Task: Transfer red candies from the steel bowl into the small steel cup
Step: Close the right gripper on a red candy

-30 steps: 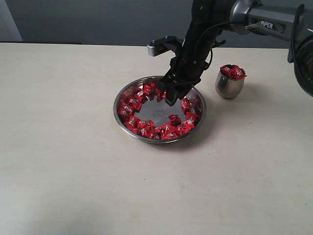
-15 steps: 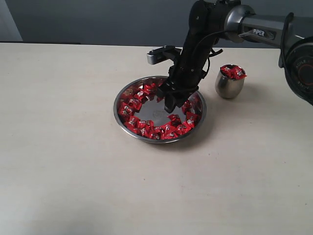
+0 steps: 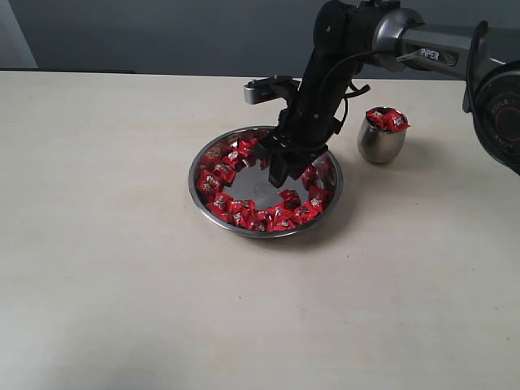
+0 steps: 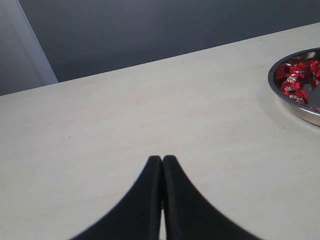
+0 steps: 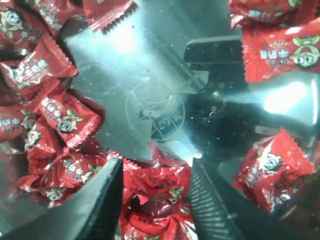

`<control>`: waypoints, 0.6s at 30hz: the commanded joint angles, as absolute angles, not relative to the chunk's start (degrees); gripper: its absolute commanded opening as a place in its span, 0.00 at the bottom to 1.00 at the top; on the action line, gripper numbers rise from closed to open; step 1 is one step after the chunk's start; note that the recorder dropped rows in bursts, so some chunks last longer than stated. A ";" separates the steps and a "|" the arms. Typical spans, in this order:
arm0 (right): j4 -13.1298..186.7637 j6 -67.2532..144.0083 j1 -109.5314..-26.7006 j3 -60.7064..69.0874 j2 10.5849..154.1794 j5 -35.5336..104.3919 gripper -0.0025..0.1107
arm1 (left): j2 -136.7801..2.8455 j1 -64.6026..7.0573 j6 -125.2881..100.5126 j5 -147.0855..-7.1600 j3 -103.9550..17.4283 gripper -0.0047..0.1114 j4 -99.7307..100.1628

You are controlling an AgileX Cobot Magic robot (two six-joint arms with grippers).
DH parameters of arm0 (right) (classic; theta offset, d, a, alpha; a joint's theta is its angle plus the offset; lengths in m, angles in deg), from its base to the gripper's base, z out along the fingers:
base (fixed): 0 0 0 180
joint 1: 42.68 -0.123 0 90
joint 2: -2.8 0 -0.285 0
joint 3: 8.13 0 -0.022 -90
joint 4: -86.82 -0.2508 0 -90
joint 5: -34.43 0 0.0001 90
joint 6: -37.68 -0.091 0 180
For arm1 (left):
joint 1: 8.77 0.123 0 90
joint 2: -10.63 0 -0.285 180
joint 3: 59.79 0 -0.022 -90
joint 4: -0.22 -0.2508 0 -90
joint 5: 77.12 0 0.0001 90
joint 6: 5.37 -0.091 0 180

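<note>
Arm angled steeply down, right gripper (image 3: 280,169) inside steel bowl (image 3: 192,177), jaws wide, straddling red candies (image 5: 160,197), none pinched.

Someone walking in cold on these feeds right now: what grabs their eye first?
The ring of red candies around the bare, mirror-like middle of the steel bowl, at the centre of the table. The right gripper reaches down into it, jaws apart over a few candies. Just right of the bowl in the exterior view, the small steel cup is heaped with more.
</note>
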State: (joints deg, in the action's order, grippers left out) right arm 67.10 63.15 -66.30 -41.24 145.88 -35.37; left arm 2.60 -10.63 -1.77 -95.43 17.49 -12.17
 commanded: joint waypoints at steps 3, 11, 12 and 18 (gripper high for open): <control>66.81 60.00 -66.16 -40.87 145.61 -35.53 0.39 | 2.85 -10.65 -1.46 -95.05 17.43 0.04 -12.35; 67.72 59.88 -66.16 -36.31 144.83 -35.53 0.39 | 2.85 -10.65 -1.46 -95.05 17.43 0.04 -12.35; 68.65 59.88 -66.16 -35.81 144.84 -35.53 0.39 | 2.85 -10.65 -1.46 -95.05 17.43 0.04 -12.35; 68.29 60.13 -66.16 -35.46 144.84 -35.53 0.39 | 2.85 -10.65 -1.46 -95.05 17.43 0.04 -12.35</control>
